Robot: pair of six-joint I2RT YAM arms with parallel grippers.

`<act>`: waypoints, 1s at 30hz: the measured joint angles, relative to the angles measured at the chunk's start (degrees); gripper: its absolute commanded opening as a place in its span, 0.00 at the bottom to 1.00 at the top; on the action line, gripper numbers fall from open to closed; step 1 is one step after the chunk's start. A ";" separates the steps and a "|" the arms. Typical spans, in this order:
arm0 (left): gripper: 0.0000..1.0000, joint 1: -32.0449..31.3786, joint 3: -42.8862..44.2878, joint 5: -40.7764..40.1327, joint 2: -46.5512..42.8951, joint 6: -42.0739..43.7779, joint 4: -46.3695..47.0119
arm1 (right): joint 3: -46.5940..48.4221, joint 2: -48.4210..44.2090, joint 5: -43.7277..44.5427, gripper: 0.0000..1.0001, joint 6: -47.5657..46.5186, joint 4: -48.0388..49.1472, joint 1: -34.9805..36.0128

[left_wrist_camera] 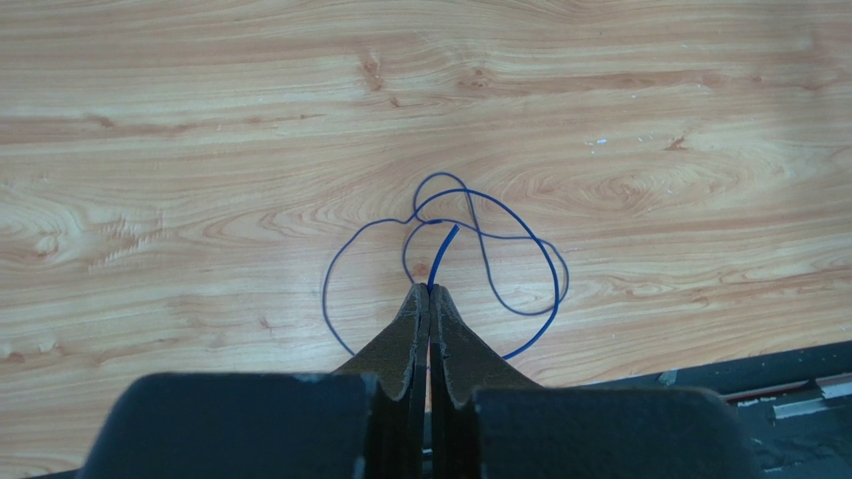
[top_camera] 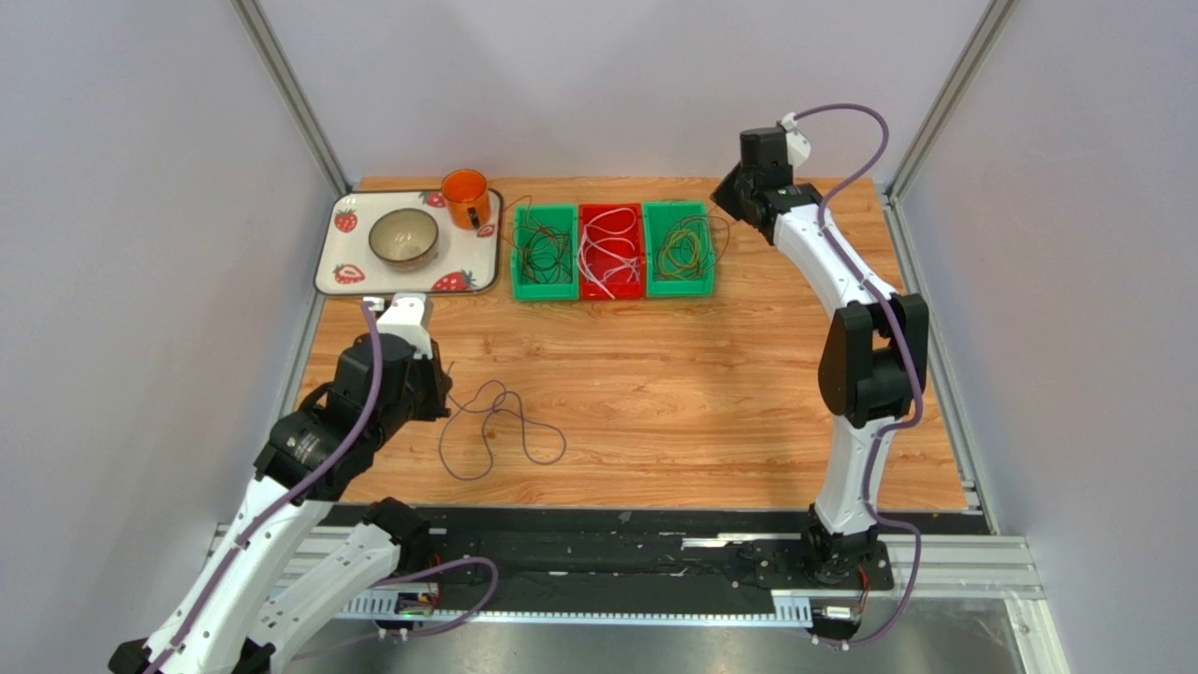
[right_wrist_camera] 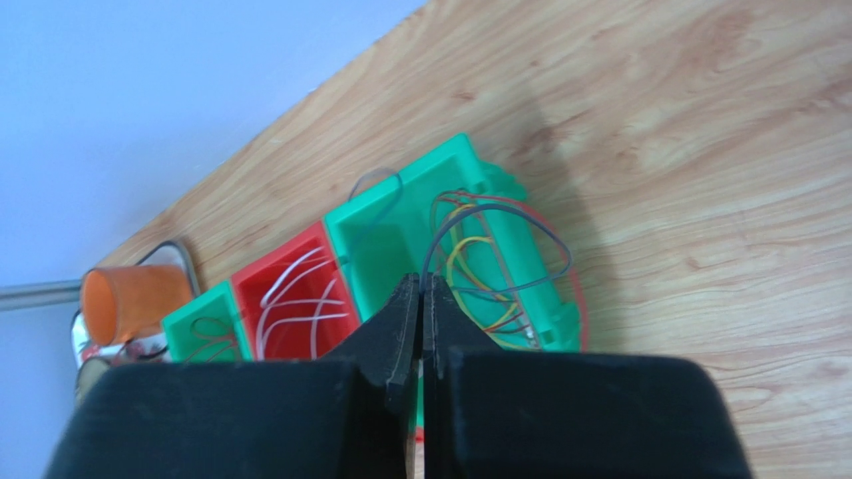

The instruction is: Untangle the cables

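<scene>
A: Where is the thin dark blue cable [left_wrist_camera: 441, 261]?
B: It lies in loose loops on the wooden desk [top_camera: 703, 393], in front of the left arm. The left gripper [left_wrist_camera: 430, 291] has its fingers pressed together on a strand near one end.
A: And the right gripper [right_wrist_camera: 421, 284]?
B: It hangs over the green plastic bin [right_wrist_camera: 380, 225] at the right end of the row, tips together. A dark grey wire [right_wrist_camera: 497, 207] arcs up out of that bin's tangle into the tips and looks pinched there.
A: The neighbouring bin?
B: White wires [right_wrist_camera: 300, 317] lie in the red plastic bin [right_wrist_camera: 285, 249] in the middle.
</scene>
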 measured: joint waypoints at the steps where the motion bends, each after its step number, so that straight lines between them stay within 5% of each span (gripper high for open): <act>1: 0.00 0.00 0.00 -0.15 0.00 -0.02 -0.02 | 0.00 0.72 0.09 0.00 0.15 -0.15 -0.48; 30: 0.00 0.00 0.00 -1.42 0.00 -0.37 -0.04 | -13.11 -15.85 6.05 0.00 -14.43 6.97 6.75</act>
